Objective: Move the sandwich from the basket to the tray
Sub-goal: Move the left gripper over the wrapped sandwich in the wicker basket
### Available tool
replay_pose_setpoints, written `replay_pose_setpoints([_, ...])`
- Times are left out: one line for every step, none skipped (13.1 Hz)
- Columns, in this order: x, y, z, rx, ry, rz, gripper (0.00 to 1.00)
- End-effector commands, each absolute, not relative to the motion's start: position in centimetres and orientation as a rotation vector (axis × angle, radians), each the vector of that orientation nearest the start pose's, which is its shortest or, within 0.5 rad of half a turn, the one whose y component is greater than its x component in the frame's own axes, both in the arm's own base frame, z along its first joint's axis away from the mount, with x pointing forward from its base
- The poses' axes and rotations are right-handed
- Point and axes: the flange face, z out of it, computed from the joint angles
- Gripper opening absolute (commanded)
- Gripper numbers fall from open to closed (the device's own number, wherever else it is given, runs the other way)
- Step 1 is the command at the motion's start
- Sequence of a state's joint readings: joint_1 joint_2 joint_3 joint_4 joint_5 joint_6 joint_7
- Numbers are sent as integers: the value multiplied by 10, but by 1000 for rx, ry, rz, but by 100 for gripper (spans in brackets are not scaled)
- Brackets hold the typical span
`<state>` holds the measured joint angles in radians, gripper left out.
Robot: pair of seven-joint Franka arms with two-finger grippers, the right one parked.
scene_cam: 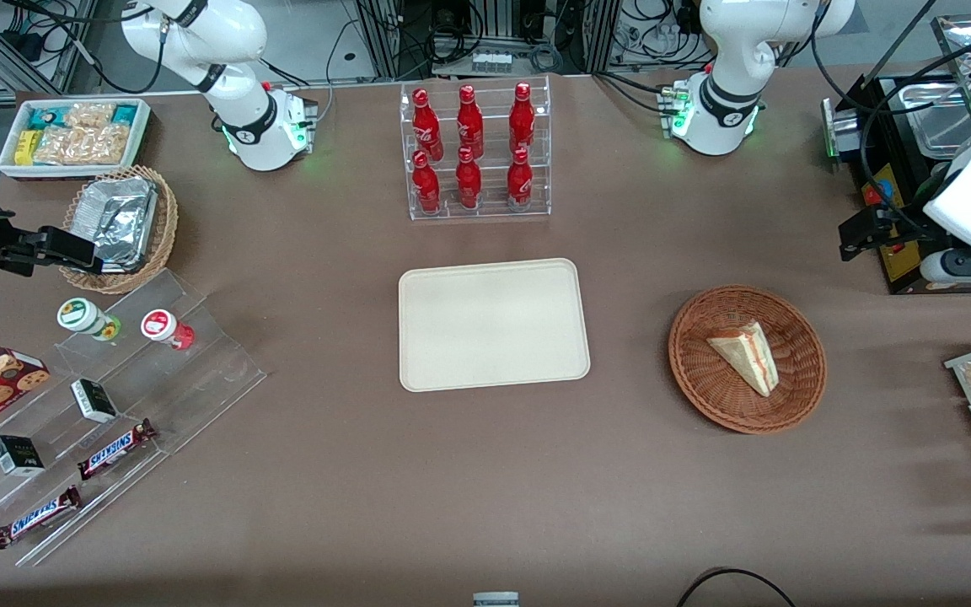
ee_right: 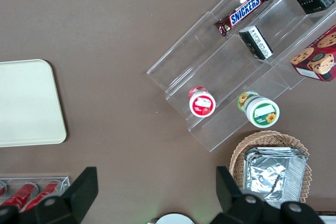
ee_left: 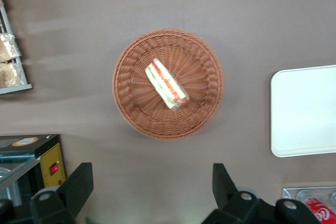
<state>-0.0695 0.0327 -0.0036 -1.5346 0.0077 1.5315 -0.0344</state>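
Currently, findings at this moment:

Object: small triangular wedge sandwich (ee_left: pixel 167 84) of pale tan bread, with red, white and green filling along its cut edge.

Location: inside the round shallow reddish-brown wicker basket (ee_left: pixel 129 109), near its middle, on the brown tabletop (scene_cam: pixel 469 472).

Pincer: the left arm's pincer (ee_left: pixel 152 190) is high above the tabletop, its two black fingers (ee_left: pixel 77 184) spread wide and holding nothing.

Key relation: in the wrist view the basket is apart from the fingertips, not between them; the pincer is offset sideways as well as raised. In my judgement it must first travel over the basket, then descend.

Long axis: the sandwich lies diagonal to the line between the fingers; a wrist turn seems needed to close across its narrow width.

Destination: flat cream-beige rectangular tray (scene_cam: pixel 494 324) with low rim, bare, beside the basket toward the parked arm's end.
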Motion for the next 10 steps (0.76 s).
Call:
replay_pose_setpoints([561,-40,628,-3159,81,45,100])
replay_pose_setpoints([562,-40,627,-3159,79,45,100])
replay_pose_setpoints([565,-40,618,-3158,76,69,100])
replay_pose_setpoints([568,-40,609,-3155,73,93,100])
replay_pose_setpoints([572,-37,594,-3155,58,120,100])
replay_pose_setpoints([574,-35,580,-3156,40,110,100])
replay_pose_setpoints([573,-35,566,-3156,26,103,100])
replay_pose_setpoints([572,-34,554,-3156,-1,99,100])
replay_pose_setpoints([571,-35,541,-3154,-41,89,100])
replay_pose_setpoints([569,-36,527,-3153,-114,68,100])
